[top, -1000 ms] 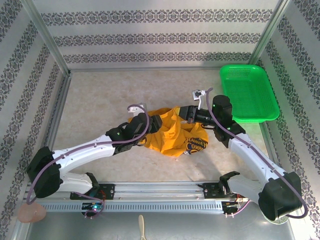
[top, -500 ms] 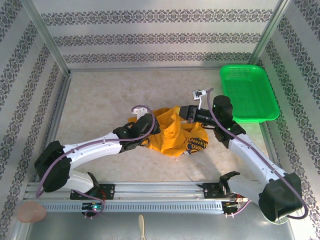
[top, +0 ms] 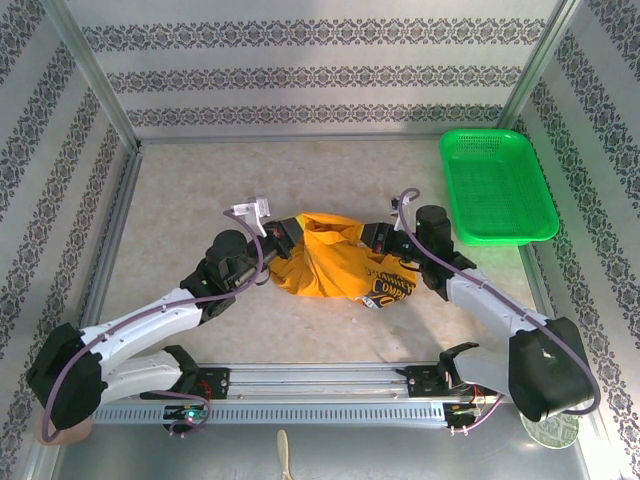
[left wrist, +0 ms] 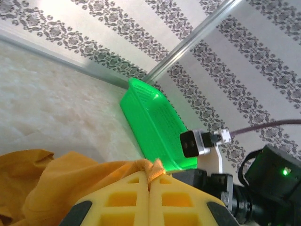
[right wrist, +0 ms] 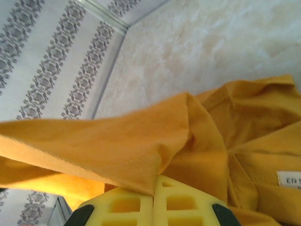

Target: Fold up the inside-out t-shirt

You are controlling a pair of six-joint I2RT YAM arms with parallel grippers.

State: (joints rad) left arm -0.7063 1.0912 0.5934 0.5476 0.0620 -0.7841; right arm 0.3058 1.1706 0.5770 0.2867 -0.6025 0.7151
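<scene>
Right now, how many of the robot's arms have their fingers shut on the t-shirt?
2. The left fingers pinch the left side of the bunched t-shirt; the right fingers pinch its right side, nearer the green basket.

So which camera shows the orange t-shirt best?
Top external: the whole t-shirt is visible, bunched, print showing. Left wrist shows an edge pinched in yellow fingers; right wrist shows folds and a white label.

left gripper (top: 292,233) and right gripper (top: 370,238) closed, facing each other.
</scene>
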